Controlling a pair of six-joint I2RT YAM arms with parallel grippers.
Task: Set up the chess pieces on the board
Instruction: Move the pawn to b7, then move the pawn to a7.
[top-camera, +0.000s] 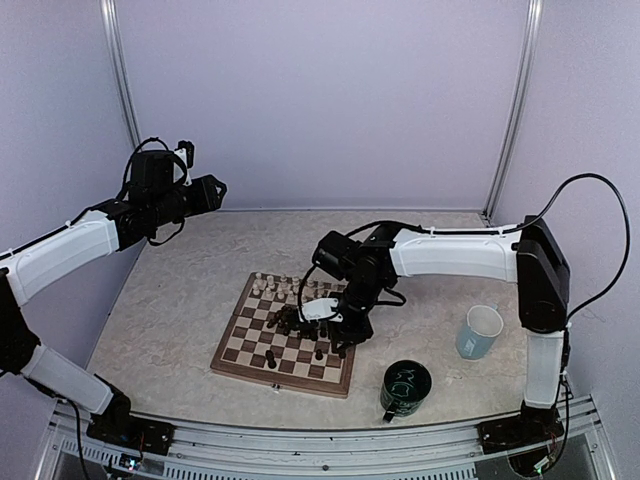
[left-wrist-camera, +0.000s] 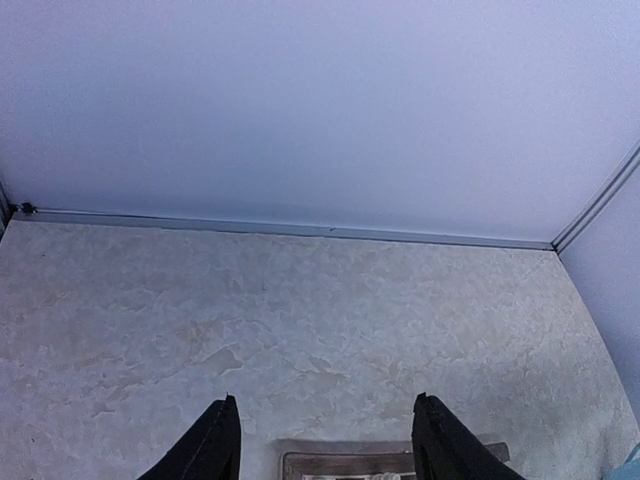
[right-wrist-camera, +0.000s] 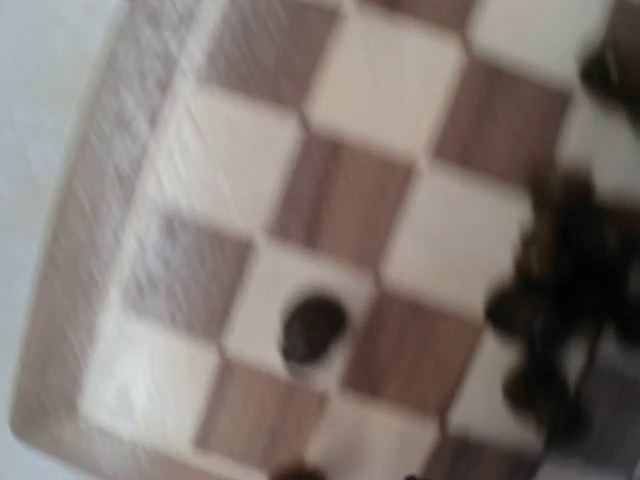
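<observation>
Reaching in from the right, the right arm bends down over the board (top-camera: 240, 350), and the right gripper (top-camera: 340, 335) hangs low above its right half, just beside a huddle of dark pieces (top-camera: 290, 320) near the middle. Its jaws are part open but lost against those dark pieces from above, and the wrist view is too blurred to help, so I cannot tell whether they grip anything. That wrist view does show the checks close up, with one dark piece (right-wrist-camera: 313, 328) upright on a pale square near the board's corner and a smeared dark clump (right-wrist-camera: 560, 300) to the right. White pieces (top-camera: 272, 285) line the far edge of the board, and a few more dark ones stand apart towards the near edge. The board lies flat on the table (top-camera: 170, 300), roughly central, turned slightly askew. The left gripper (top-camera: 215, 190) is held high over the table's far left, well away from the board; its fingers (left-wrist-camera: 215, 440) are spread wide with nothing between them. A pale mug (top-camera: 482, 330) and a dark green mug (top-camera: 405, 388) sit right of the board.
</observation>
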